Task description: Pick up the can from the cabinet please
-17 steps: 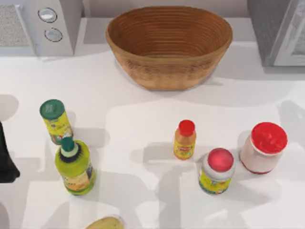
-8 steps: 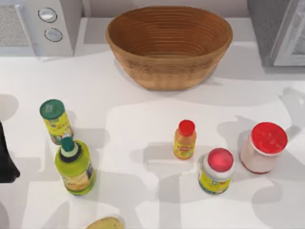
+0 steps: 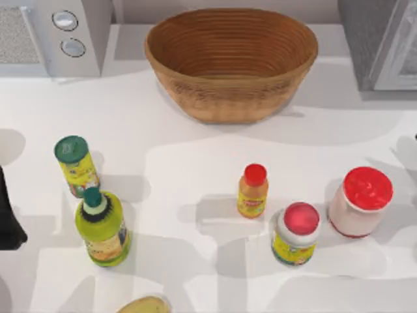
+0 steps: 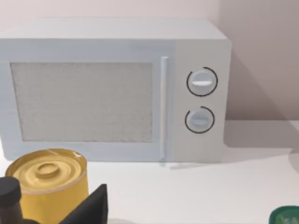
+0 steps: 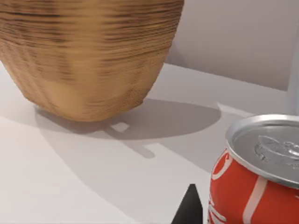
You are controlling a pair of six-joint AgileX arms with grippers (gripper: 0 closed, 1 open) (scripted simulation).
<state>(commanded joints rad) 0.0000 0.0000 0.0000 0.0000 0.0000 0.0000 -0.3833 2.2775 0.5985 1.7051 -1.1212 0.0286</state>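
A red can (image 5: 254, 186) with a silver pull-tab top stands very close in the right wrist view, right beside a dark fingertip (image 5: 189, 210) of my right gripper. Whether that gripper holds the can is not clear. The grey cabinet (image 3: 365, 39) with its white-framed door stands at the table's back right corner. My left arm (image 3: 8, 218) rests at the table's left edge. One of its dark fingers (image 4: 91, 207) shows beside a yellow tin (image 4: 46, 179).
A woven basket (image 3: 231, 98) sits at the back centre and a microwave (image 3: 85, 59) at the back left. On the table stand a green-lidded can (image 3: 75, 163), a green bottle (image 3: 101, 225), an orange bottle (image 3: 253, 190) and two red-lidded jars (image 3: 296, 231) (image 3: 361, 201).
The arm shadows on the right half of the table have slid toward the right edge. The bottles, jars and left arm have not moved.
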